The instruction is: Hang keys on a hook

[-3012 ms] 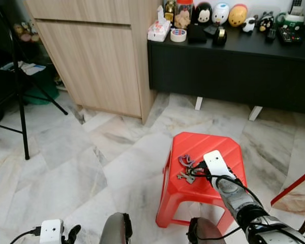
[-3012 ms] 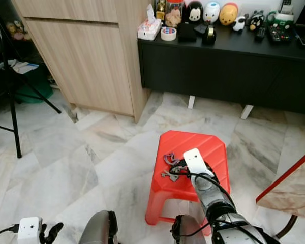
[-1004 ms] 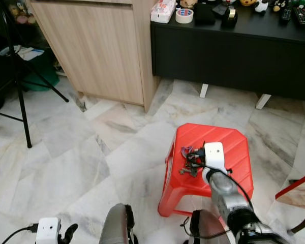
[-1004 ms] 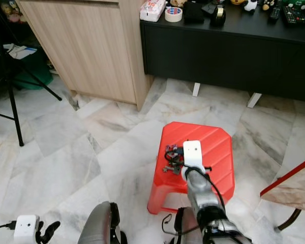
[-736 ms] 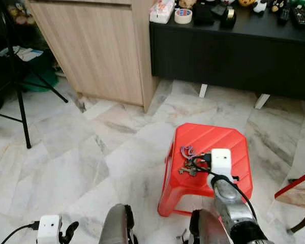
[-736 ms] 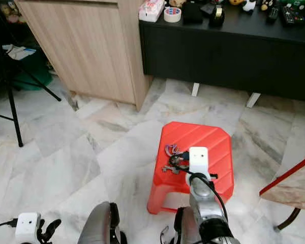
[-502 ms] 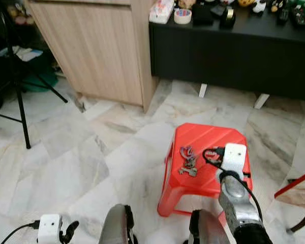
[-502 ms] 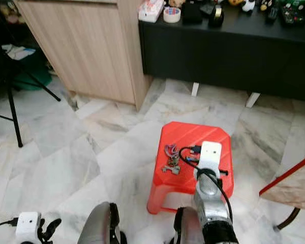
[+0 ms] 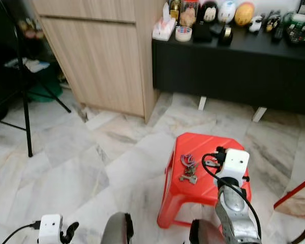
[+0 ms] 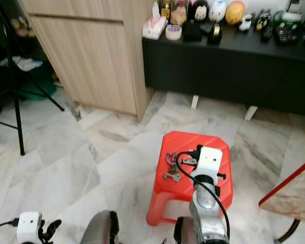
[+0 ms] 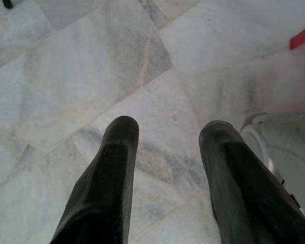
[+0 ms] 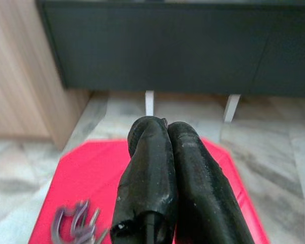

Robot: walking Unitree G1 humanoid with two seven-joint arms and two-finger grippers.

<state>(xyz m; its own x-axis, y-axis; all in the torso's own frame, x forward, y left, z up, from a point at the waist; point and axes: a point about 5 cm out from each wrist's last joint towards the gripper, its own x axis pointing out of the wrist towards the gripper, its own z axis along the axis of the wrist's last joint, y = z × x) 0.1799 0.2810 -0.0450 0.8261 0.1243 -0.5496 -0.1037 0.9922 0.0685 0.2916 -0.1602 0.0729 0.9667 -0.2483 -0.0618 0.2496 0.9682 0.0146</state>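
Loosely bunched, the keys (image 9: 187, 169) lie on the red stool (image 9: 229, 195); light, jangly and slippery metal, best pinched at the ring. Just beside them, the right gripper (image 12: 165, 152) is clenched empty.

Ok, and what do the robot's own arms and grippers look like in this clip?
The right arm is a silver, jointed tube with a white box-shaped module at the wrist and a black cable looping along it. The right gripper has two long, rounded, matte black fingers. The left gripper has the same black fingers, with a small white wrist module and a thin black cable.
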